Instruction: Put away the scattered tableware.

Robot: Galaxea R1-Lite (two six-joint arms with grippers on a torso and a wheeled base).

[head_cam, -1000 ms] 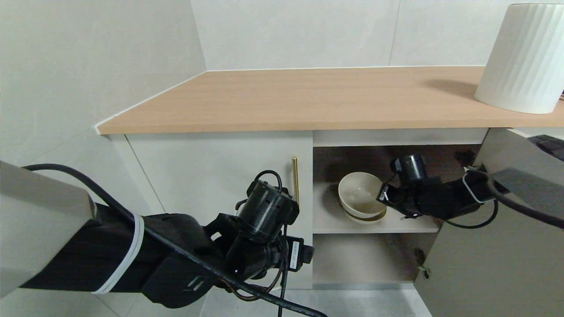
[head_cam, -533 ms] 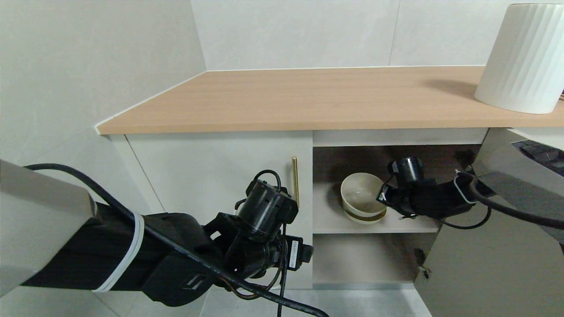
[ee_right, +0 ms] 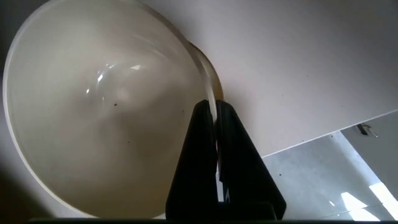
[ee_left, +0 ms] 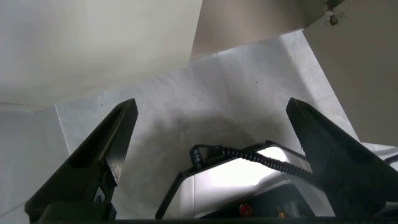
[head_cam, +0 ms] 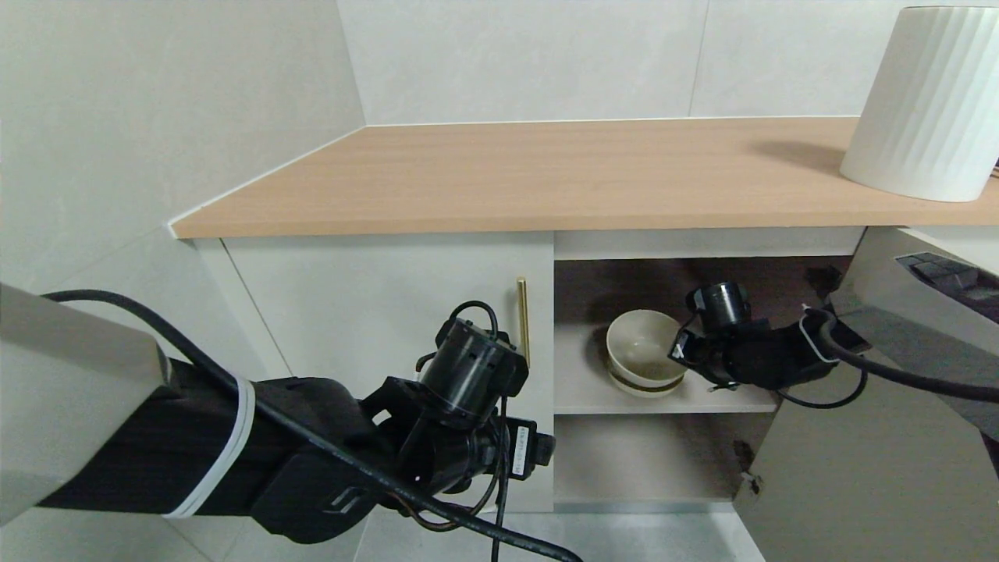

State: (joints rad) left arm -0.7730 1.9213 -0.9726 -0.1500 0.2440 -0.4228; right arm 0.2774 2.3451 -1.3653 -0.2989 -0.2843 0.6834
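A: Right gripper (head_cam: 677,350) is inside the open cabinet (head_cam: 819,468), upper compartment. What's it got?

B: It's clamped on the rim of the cream bowl (head_cam: 640,355). Wrist cam confirms it: both fingers (ee_right: 199,143) are pinched tight, one each side of the bowl's wall, at the edge nearest the arm.

A: And where's the bowl itself?

B: Down on the shelf (head_cam: 581,390), approx. mid-shelf, just right of the closed left door (head_cam: 390,312). It's tipped a bit, with the mouth facing up and out toward the front. There's a brown band showing under it; can't tell if that's part of this bowl or a 2nd dish below.

A: Left side?

B: Left gripper (ee_left: 211,109) hangs low in front of that closed door, below the gold handle (head_cam: 522,316). Its fingers are spread wide w/ nothing between them, just grey floor (ee_left: 205,93) beneath.

A: Anything up top?

B: The wooden countertop (head_cam: 546,172) has a white ribbed cylinder (head_cam: 929,101) at the far right. The cabinet's right door is swung open next to the right arm.
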